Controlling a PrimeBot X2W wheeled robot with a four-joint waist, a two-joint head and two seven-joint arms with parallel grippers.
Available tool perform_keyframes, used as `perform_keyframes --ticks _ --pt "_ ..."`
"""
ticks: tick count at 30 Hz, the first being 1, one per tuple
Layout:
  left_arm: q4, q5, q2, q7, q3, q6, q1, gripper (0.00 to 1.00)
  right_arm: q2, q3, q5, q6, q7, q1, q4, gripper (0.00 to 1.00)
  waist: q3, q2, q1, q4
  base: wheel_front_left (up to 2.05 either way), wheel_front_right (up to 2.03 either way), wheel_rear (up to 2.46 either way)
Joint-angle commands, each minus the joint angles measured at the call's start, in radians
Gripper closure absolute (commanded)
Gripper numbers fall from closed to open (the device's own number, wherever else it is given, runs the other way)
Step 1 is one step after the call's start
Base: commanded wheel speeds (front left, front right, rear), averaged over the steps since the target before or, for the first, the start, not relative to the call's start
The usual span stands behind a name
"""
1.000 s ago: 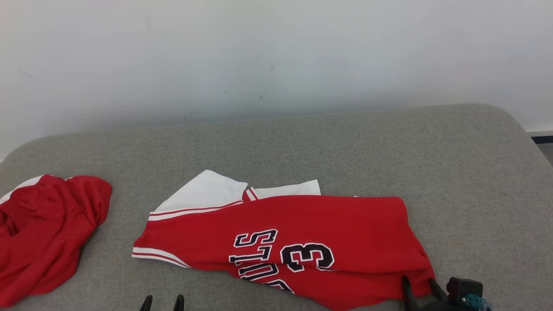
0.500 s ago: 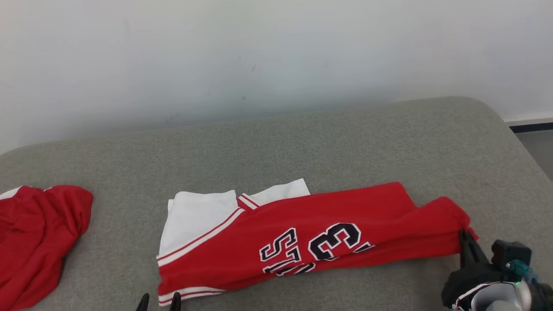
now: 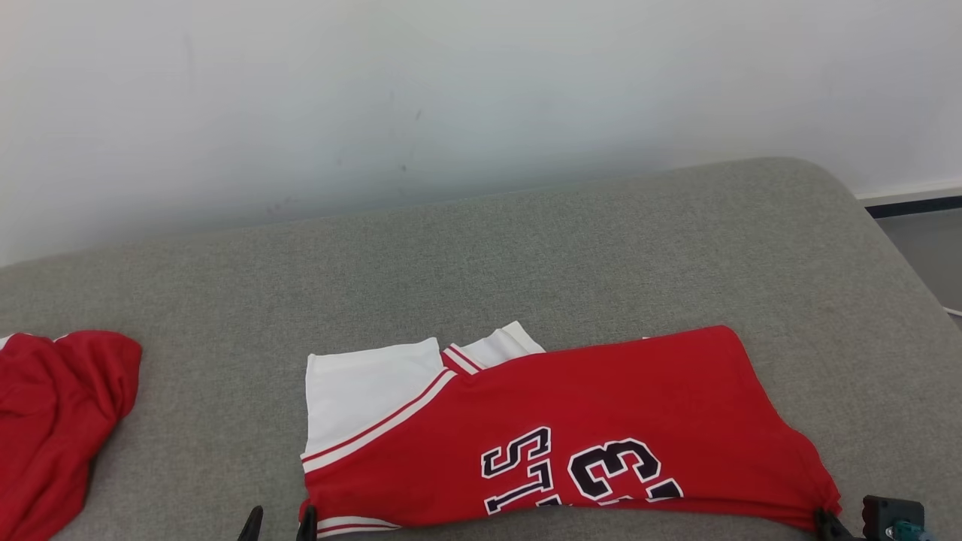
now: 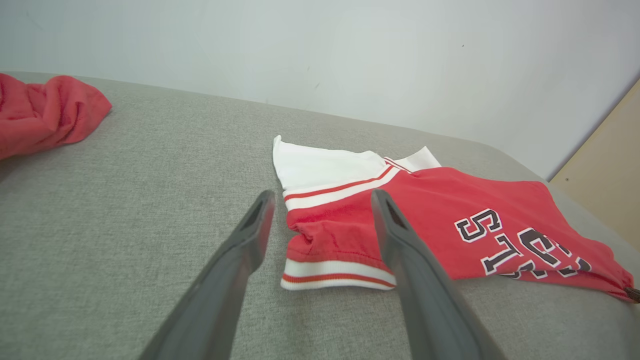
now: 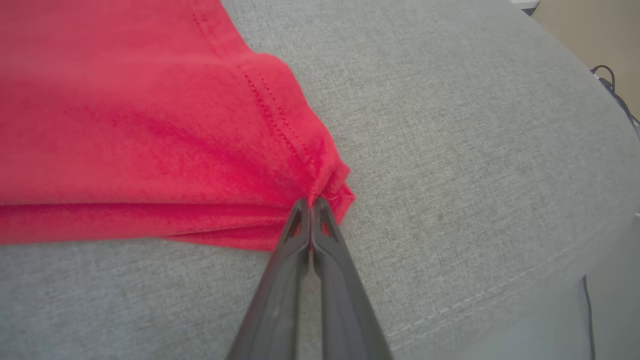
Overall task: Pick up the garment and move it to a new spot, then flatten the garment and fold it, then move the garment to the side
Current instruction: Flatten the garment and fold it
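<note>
Left gripper point(image 4: 322, 195) has its fingers spread wide, while right gripper point(image 5: 311, 201) pinches the garment point(image 5: 150, 125) at its fingertips.

Red cloth point(image 3: 52, 421) bunched far L on grey cushion point(image 3: 526, 255), white wall point(image 3: 451, 90) bhd
</note>
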Motion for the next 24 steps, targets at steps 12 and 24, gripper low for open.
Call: perform_keyframes --ticks 12,24 --pt "0.017 0.001 0.000 -0.004 0.009 -0.001 -0.009 0.00 0.036 -0.026 -0.010 -0.001 -0.050 0.000 -0.090 0.00 -0.007 0.0000 0.0000 -0.002 0.00 0.00 0.00" --pt "0.019 -0.006 0.000 -0.004 0.007 0.006 -0.019 0.00 0.057 0.155 0.099 -0.001 -0.097 0.092 -0.392 0.00 -0.032 0.0000 0.0000 -0.003 0.00 0.00 0.00"
